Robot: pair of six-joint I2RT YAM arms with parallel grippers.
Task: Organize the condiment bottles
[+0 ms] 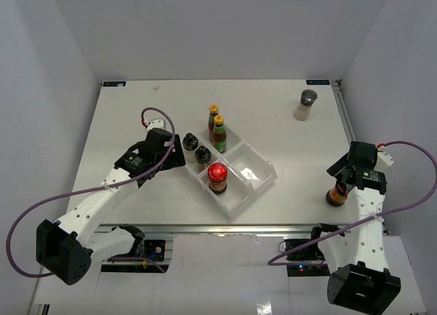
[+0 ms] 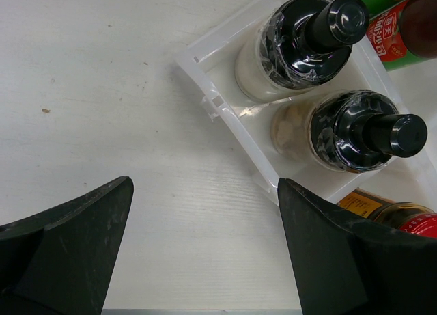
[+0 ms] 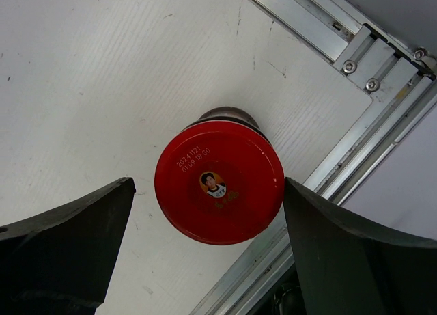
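Note:
Two pale black-capped bottles (image 1: 196, 148) (image 2: 321, 35) stand together in the left compartment of the clear tray (image 1: 239, 202). Two slim yellow-capped bottles (image 1: 217, 127) stand at its far side. One red-lidded jar (image 1: 217, 177) stands in a middle compartment. The other red-lidded jar (image 1: 336, 194) (image 3: 218, 182) stands on the table at the right edge. My right gripper (image 1: 343, 183) (image 3: 208, 185) is open above it, a finger on either side of the lid. My left gripper (image 1: 179, 156) (image 2: 205, 192) is open and empty over bare table beside the tray's left rim (image 2: 225, 117). The grey-lidded shaker (image 1: 306, 104) stands far right.
A metal rail (image 3: 382, 103) runs along the table's right edge just beyond the jar. The tray's right compartment (image 1: 254, 166) holds nothing. White walls close in the table at the left, back and right.

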